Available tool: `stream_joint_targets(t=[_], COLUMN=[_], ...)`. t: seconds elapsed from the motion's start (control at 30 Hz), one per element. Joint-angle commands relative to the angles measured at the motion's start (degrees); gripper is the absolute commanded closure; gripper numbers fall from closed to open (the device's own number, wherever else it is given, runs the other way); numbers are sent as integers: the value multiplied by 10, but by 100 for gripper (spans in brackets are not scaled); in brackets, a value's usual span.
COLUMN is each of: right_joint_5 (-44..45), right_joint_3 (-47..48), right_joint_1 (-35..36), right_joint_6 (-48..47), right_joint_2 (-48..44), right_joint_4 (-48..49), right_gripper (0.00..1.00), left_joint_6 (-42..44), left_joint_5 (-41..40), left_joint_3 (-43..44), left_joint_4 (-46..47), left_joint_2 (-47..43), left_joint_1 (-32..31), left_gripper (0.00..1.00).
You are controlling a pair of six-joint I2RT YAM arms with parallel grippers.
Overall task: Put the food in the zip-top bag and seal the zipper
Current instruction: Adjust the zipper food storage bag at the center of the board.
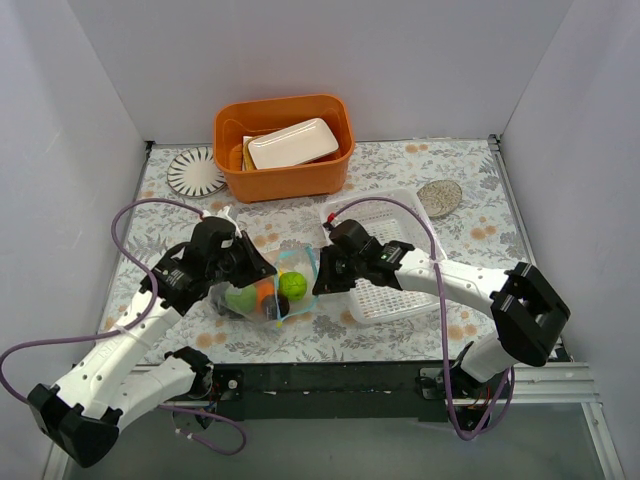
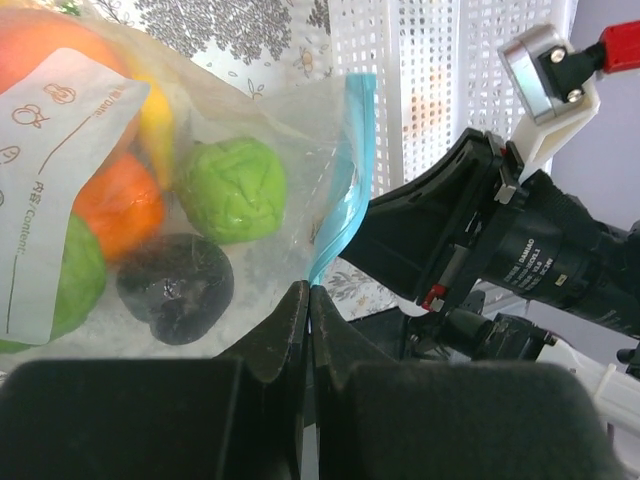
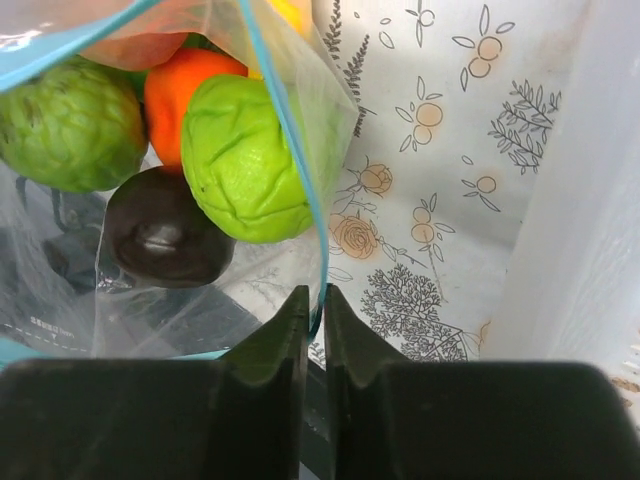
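The clear zip-top bag (image 1: pixel 262 310) lies between the two arms with food inside. In it I see two green limes (image 3: pixel 245 160) (image 3: pixel 70 125), an orange (image 3: pixel 180 85) and a dark plum (image 3: pixel 165 240). The teal zipper (image 3: pixel 290 130) runs along the bag's mouth. My left gripper (image 2: pixel 308 292) is shut on the middle of one lip of the open mouth at the bag's left side (image 1: pixel 270 272). From the right, my right gripper (image 3: pixel 317 295) pinches the other lip, its jaws almost touching, at the bag's right edge (image 1: pixel 316 282). The left wrist view shows a lime (image 2: pixel 232 190), the orange (image 2: pixel 118 205) and the plum (image 2: pixel 175 288) through the plastic.
A white perforated basket (image 1: pixel 385 260) lies under the right arm's forearm. At the back, an orange bin (image 1: pixel 283 170) holds a white dish (image 1: pixel 292 143). A striped plate (image 1: pixel 195 172) and a small speckled dish (image 1: pixel 439 197) sit near the back. White walls enclose three sides.
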Motion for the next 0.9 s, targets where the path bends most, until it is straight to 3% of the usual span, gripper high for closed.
stream_joint_targets(t=[0.0,0.13,0.47,0.77,0.87], right_joint_5=[10,12,10,52,70], right_joint_3=[30,35,54,64,80], right_joint_1=[4,4,4,3,1], right_joint_6=[-17,-32,-48,-56,-66], right_joint_2=[-15,-26,-22,-19,-13], right_joint_4=[45,71,111,139,136], right_gripper=[88,92,92,93,92], left_joint_6=[33,62,76,64,52], left_joint_5=[64,114,187,188,176], left_joint_3=[4,-2,-14,-36,-38], left_joint_4=[8,14,48,72,90], left_joint_2=[13,33,74,129,147], left_joint_1=[-2,-2,-3,-29,-34], left_gripper=[100,100,100,100,94])
